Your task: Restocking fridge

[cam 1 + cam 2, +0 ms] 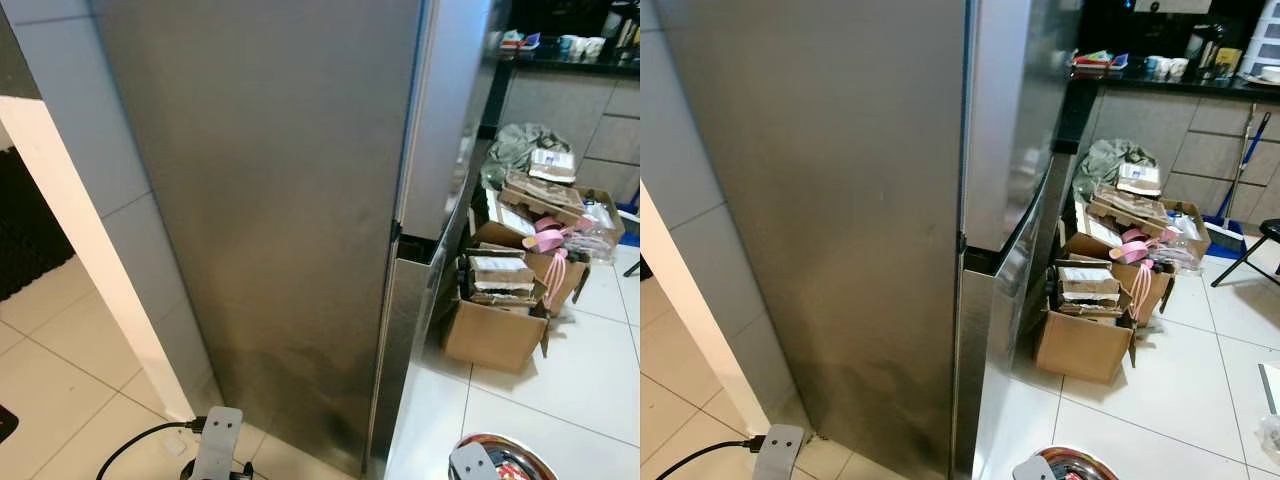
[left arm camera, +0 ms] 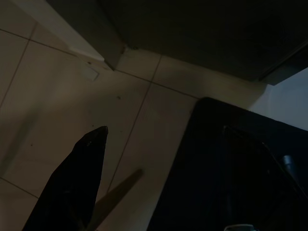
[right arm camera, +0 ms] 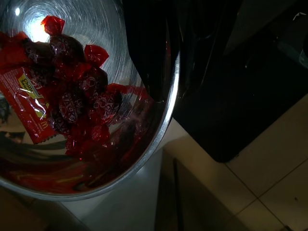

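Here, label by label:

Fridge: a tall steel fridge stands close ahead, its brushed side panel facing the camera and both doors closed, the seam between upper and lower door at mid-height on its right edge.

Bowl: a shiny metal bowl is at the bottom right of the head views, its rim just inside the frame.

Bowl contents: red-wrapped sweets and a red sachet with yellow print lie heaped inside it.

Right gripper: the right gripper is at the bowl's rim; one black finger comes down across the edge, so the fingers seem to be pinching the rim.

Left gripper: the left gripper hangs low over the pale floor tiles in dim light; one black finger shows, and I cannot tell whether the fingers are spread or pressed together.

Boxes: open cardboard boxes stuffed with packets sit on the floor just right of the fridge, with a pink item on top.

Counter: a dark counter at the back carries cups and small items.

Cable: a black cable runs to my own left gripper, above the tiles.
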Controlling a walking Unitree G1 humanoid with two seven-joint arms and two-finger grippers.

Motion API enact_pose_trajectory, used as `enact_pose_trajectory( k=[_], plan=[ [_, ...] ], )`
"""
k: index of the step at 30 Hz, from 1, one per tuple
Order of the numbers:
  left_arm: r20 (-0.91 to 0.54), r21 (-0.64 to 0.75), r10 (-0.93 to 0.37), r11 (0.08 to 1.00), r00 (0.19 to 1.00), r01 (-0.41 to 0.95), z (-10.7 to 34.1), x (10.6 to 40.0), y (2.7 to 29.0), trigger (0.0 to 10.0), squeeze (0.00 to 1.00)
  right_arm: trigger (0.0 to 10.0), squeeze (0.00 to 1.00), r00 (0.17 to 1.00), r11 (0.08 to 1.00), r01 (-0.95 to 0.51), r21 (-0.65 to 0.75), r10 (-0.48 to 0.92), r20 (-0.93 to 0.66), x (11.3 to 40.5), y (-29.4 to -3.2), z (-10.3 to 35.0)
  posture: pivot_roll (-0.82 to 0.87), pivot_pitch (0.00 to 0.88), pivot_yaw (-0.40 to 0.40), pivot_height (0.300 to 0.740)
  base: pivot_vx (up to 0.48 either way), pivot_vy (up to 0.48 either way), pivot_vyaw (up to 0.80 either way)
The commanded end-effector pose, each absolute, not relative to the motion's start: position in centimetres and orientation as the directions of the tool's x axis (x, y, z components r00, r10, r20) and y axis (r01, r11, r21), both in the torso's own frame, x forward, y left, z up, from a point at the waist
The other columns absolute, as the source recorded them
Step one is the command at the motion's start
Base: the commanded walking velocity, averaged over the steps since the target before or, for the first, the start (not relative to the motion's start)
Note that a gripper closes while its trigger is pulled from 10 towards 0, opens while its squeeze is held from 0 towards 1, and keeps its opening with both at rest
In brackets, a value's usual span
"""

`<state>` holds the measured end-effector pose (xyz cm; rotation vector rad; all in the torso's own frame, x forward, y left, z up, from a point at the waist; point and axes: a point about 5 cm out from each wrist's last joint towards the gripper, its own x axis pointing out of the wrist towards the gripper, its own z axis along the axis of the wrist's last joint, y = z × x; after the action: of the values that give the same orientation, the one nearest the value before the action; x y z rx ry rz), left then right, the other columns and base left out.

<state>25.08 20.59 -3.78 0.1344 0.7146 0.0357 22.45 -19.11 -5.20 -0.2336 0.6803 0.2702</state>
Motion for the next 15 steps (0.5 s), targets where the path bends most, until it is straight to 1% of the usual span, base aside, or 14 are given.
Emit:
enact_pose_trajectory(
  k=[1,5,8,15],
  plan=[
    [-0.661,0.139,0.076,0.990,0.746,0.022,-4.02,24.78,20.52,10.0,0.00,10.0,0.00,0.747,0.943,-0.306,-0.131,0.153,-0.647,22.31,-19.40,-5.26,-0.08,0.071,0.028,0.740,0.000,0.000,0.00],
    [-0.657,0.136,0.075,0.990,0.750,0.020,-3.93,24.90,20.40,10.0,0.00,10.0,0.00,0.746,0.942,-0.307,-0.134,0.151,-0.648,22.32,-19.47,-5.25,-0.08,0.074,0.026,0.740,0.000,0.000,0.00],
    [-0.656,0.136,0.076,0.990,0.751,0.019,-3.91,24.93,20.32,10.0,0.00,10.0,0.00,0.746,0.942,-0.307,-0.135,0.150,-0.649,22.30,-19.53,-5.25,-0.08,0.074,0.026,0.740,0.000,-0.360,0.00],
    [-0.655,0.132,0.080,0.991,0.752,0.010,-3.91,24.89,20.31,10.0,0.00,10.0,0.00,0.746,0.942,-0.307,-0.138,0.148,-0.649,22.27,-19.66,-5.24,-0.08,0.078,0.025,0.740,0.000,-0.480,0.00]
  ],
)
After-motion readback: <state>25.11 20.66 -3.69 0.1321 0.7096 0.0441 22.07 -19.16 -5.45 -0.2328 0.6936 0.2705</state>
